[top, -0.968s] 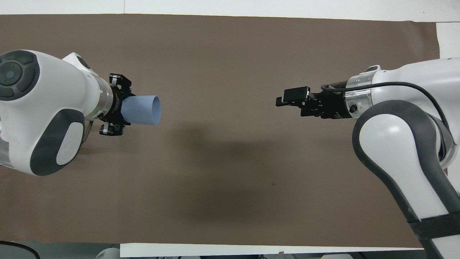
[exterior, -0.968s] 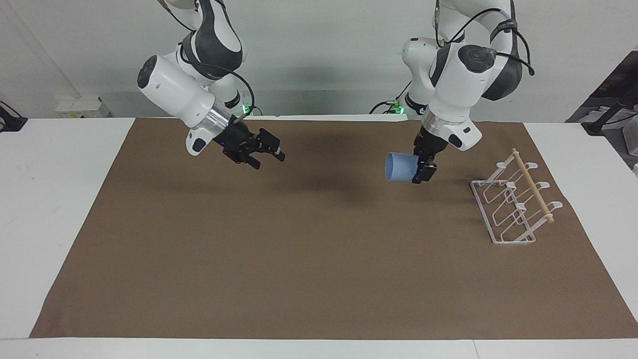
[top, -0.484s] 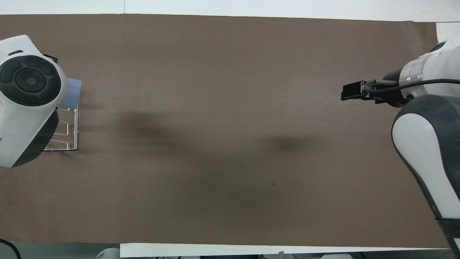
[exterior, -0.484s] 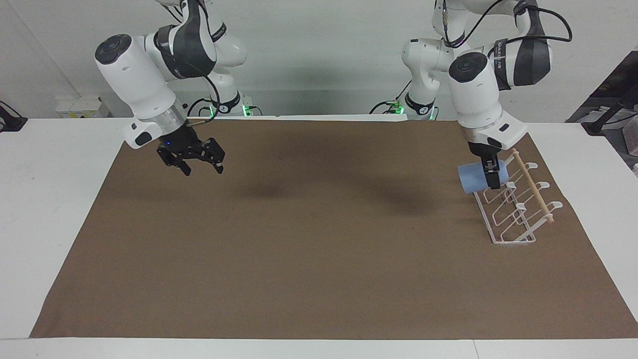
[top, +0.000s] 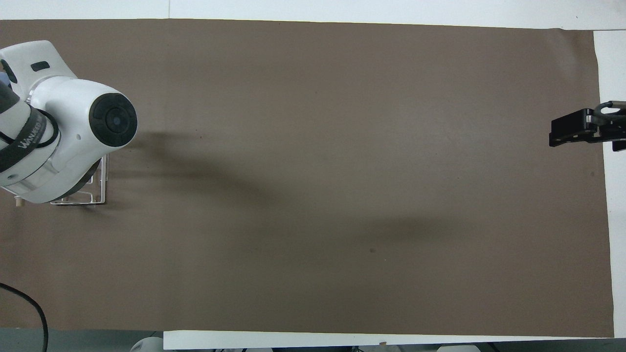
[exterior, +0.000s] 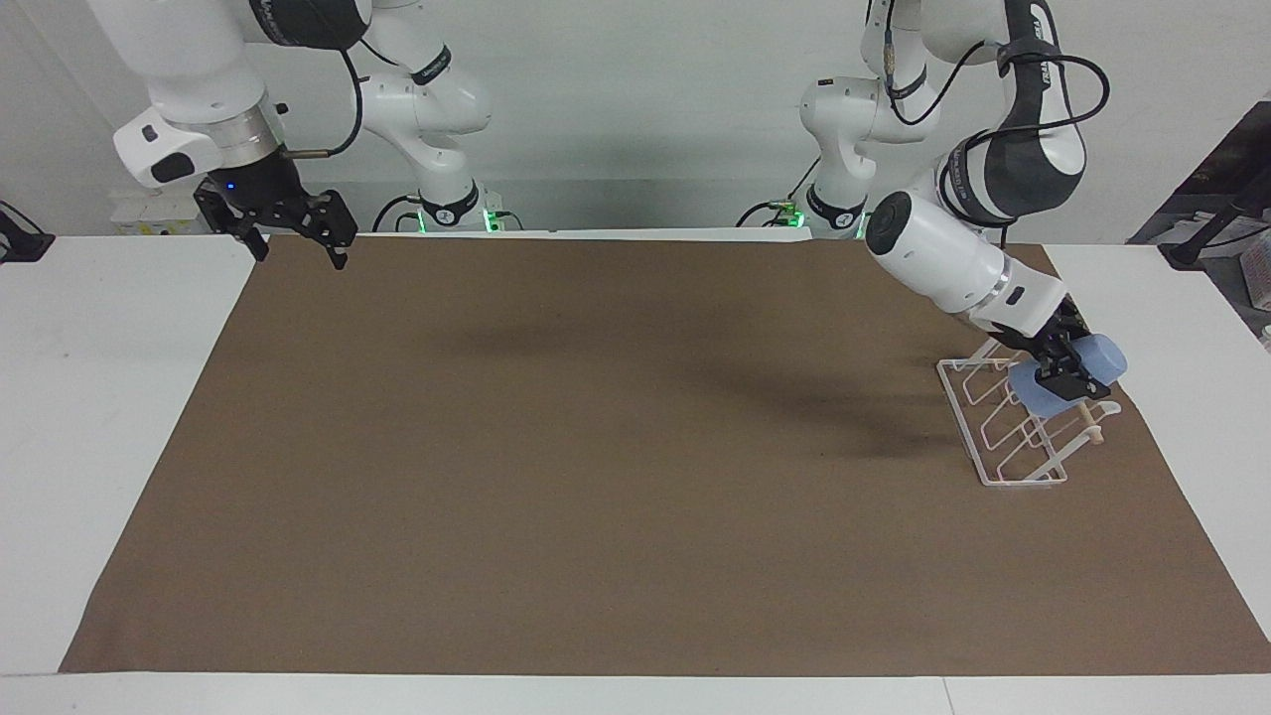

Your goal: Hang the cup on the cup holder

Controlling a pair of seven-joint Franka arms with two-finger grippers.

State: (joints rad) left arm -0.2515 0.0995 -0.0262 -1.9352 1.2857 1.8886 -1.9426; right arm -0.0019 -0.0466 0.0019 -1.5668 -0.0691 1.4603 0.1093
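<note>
White arms with dark-grey joints; black cables; black fingers.

Brown mat lies bare; only the cup holder obstructs.

Left arm over cup holder; right claw over mat edge.

1 cup, 1 cup holder, 1 brown mat, 2 claws: left claw, right claw
</note>
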